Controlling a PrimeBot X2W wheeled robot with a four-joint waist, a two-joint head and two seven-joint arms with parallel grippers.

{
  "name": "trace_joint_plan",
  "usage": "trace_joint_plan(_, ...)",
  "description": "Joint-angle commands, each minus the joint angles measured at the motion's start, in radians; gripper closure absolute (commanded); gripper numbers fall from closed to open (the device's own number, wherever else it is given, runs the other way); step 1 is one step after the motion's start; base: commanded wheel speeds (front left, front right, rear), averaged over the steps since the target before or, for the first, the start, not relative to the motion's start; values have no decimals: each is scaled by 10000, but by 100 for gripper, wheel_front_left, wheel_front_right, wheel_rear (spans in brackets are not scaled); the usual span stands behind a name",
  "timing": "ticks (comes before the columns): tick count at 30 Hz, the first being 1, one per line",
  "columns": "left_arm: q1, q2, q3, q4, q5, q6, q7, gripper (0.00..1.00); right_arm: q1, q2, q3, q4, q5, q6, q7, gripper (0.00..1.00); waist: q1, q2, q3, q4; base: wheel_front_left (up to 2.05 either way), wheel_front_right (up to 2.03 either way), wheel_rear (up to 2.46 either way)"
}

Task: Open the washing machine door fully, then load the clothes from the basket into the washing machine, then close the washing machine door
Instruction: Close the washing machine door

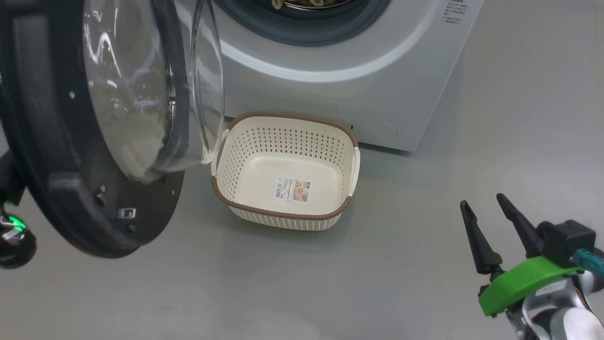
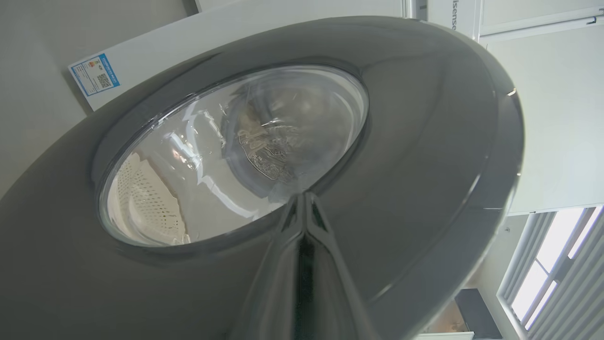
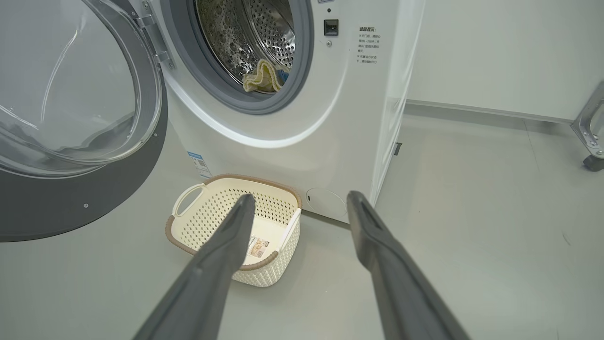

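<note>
Bright even light, white glare on the washing machine door (image 1: 106,120), soft shadows.

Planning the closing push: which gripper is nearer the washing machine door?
Left. The left gripper points at the washing machine door's outer face, close up; the right gripper hangs over the floor to the right of the basket.

We can read only the letters "isense" on a white panel (image 2: 441,19), while the small print (image 3: 368,47) on the washing machine (image 3: 330,141), its blue sticker (image 2: 94,74) with a square code, and the barcode label (image 1: 292,190) inside the basket (image 1: 283,141) are too small for us.
</note>
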Motion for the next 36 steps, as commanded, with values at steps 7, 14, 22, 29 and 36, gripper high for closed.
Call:
trace_joint_plan(7,40,-304,431,-1020,86,-71,599,100,-402,-125,330,-37,305,37,-336,0,0,0,-235,-363,0,0,0)
trace_joint_plan(14,100,-971,446,-1237,237,-71,914,100,-389,-125,421,229,513,37,-577,0,0,0,-397,-807,0,0,0)
trace_joint_plan(22,46,-1555,412,-1207,585,-71,1090,100,-420,-125,635,564,723,37,-845,0,0,0,-554,-1497,0,0,0)
trace_joint_plan(29,-105,-1849,438,-1041,784,-71,1160,100,-537,-125,761,774,852,37,-1036,0,0,0,-493,-2110,0,0,0)
trace_joint_plan(36,-415,-2105,462,-842,938,-71,1111,100,-725,-125,872,917,966,37,-1183,0,0,0,-298,-2711,0,0,0)
